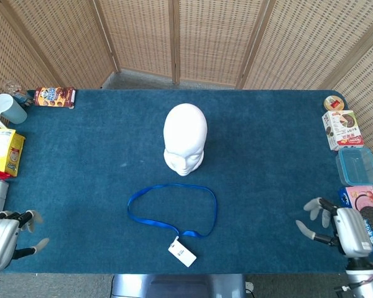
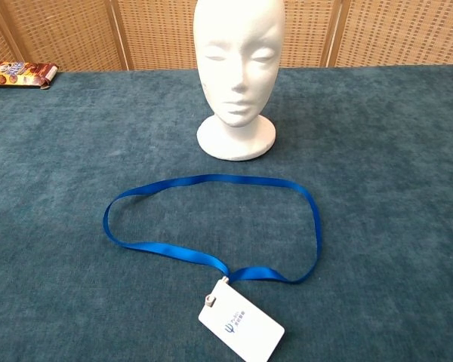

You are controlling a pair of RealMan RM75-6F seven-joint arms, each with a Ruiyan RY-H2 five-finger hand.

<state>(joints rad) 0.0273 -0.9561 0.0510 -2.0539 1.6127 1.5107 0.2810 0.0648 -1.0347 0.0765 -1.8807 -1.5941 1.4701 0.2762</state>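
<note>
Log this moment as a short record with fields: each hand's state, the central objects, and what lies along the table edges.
left hand: open, fingers apart, at the near left table corner, holding nothing
right hand: open, fingers spread, at the near right edge beside the pink cookie box
centre: white foam mannequin head, upright on the blue carpeted table
in front of it: blue ribbon lanyard lying in a flat loop, white card badge attached
left edge: light blue mug, yellow snack bag
right edge: clear plastic container
</note>
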